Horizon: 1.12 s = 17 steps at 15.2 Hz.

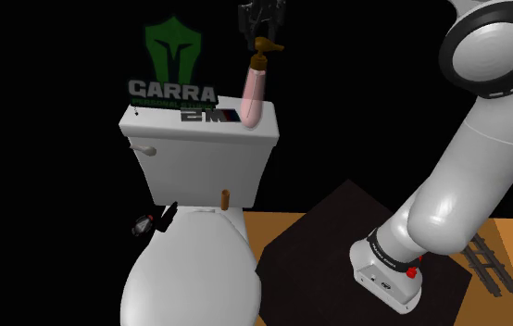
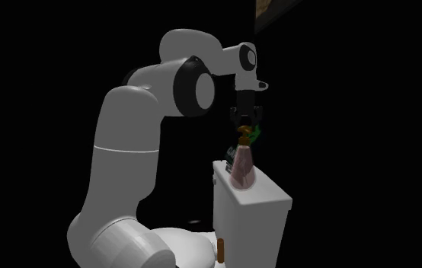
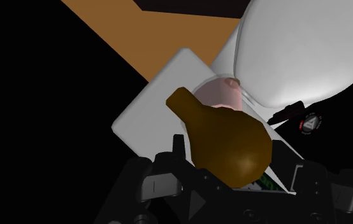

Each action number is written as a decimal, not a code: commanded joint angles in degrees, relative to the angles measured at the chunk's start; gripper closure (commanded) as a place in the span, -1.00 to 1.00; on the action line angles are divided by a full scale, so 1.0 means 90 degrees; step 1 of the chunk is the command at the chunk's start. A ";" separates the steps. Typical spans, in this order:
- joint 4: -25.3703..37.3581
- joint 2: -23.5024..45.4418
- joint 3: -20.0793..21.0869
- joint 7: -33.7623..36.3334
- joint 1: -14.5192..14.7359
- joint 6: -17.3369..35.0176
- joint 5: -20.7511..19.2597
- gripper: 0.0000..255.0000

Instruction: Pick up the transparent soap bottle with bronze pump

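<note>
The pinkish, see-through soap bottle is standing on the lid of the white toilet tank, at the end of the tank nearer the stand. The black hand is hanging straight above the tank, right at the bottle's bronze pump. I cannot tell whether it is clasping the pump or standing wide. A green-and-white "GARRA" sign is showing behind the tank.

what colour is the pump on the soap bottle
Bronze brown. The pump shows best in the wrist view, topping the pinkish see-through soap bottle.
</note>
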 commanded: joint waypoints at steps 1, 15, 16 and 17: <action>-0.0007 0.0009 -0.0002 0.0000 -0.0001 -0.0003 -0.0001 1.00; 0.2581 0.0991 0.0006 -0.0074 0.0128 -0.1611 -0.0140 1.00; 0.2935 0.1150 0.0002 -0.0086 0.0153 -0.1806 -0.0164 1.00; 0.3360 0.1348 -0.0003 -0.0102 0.0184 -0.2033 -0.0193 1.00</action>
